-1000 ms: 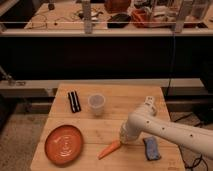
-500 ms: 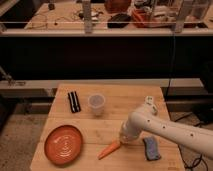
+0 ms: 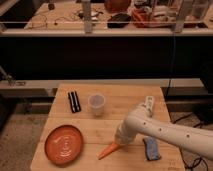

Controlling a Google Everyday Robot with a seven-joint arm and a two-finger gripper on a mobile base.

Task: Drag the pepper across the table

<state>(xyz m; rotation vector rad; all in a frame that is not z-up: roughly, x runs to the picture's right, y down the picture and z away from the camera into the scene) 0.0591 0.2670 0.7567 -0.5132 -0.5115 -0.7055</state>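
Observation:
The pepper [image 3: 107,150], slim, orange and tapered, lies on the light wooden table [image 3: 107,131] near its front edge, pointing down-left. My white arm reaches in from the right. The gripper [image 3: 120,142] is at the pepper's upper right end, right on it or just above it. The arm's wrist hides the contact.
A round orange plate [image 3: 64,144] lies at the front left. A clear plastic cup [image 3: 96,104] stands mid-table, with a black flat object [image 3: 74,101] to its left. A blue sponge [image 3: 151,148] lies at the front right. A white bottle-like object [image 3: 148,104] shows behind the arm.

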